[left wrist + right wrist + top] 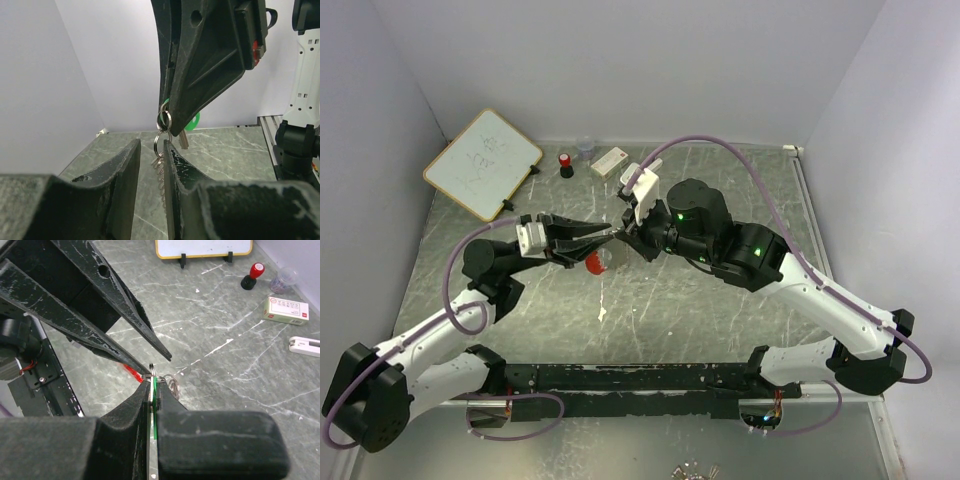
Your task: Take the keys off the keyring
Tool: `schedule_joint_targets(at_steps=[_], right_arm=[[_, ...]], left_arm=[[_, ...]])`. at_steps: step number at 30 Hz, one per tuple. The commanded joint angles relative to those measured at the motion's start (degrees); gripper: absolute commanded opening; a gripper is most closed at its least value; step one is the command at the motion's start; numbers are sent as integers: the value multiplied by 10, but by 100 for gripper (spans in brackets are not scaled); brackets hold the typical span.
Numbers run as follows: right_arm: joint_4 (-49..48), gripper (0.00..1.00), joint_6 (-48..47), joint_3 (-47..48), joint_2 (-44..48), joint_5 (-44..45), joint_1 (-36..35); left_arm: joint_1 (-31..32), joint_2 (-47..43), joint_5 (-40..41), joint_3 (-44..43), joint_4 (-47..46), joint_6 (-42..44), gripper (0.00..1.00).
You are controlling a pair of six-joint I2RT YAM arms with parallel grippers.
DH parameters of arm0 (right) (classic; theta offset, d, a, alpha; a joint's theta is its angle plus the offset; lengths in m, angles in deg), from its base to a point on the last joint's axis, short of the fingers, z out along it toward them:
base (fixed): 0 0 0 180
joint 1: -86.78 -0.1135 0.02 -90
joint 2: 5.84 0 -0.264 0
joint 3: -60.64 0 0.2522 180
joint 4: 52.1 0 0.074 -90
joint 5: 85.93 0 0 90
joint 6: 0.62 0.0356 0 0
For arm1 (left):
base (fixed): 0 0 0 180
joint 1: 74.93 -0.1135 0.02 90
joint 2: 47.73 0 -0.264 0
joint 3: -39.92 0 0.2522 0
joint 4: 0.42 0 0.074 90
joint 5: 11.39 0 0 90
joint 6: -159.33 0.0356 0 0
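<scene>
1. The table [720, 310] carries the work above its middle. The whiteboard [483, 163] stands at the far left, well clear of both arms.
2. The right gripper [154, 390] reaches in from the right. It is clamped on the green key [194, 120] and holds it off the table.
3. The left gripper [151, 142] comes in from the left. Its fingers are narrowly parted and straddle the keyring [159, 143] without pinching it. In the right wrist view one fingertip appears to touch the loop.
4. A red round thing lies on the table below the meeting point, just on the near side of the gripper tips. A toothed blade dangles in the gap between the left fingers.
5. The keyring hangs just under the right gripper's tips as small linked loops, apart from the table.
6. The step in hand looks like securing the ring, so that the green key can be worked around the coil. The left fingers should probably close on the ring wire itself, not on the dangling blade. The right grip should stay firm, and any pull should follow the loop's curve, since a straight tug would likely only twist the ring.
</scene>
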Motion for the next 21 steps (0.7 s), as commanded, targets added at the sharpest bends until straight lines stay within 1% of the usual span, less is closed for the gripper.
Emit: schedule_joint_targets(at_steps=[1,12,21], right_arm=[[-13,0,6,8,16,-10,-1],[-19,0,6,-2,15,-18,0],[-23,0,6,-8,14,-19,-1]], left_arm=[[0,10,9,1,-32,-3,35],[9,46,-3,-11,-88,-31,30],[15,59,-15,-6,-152,-62,32]])
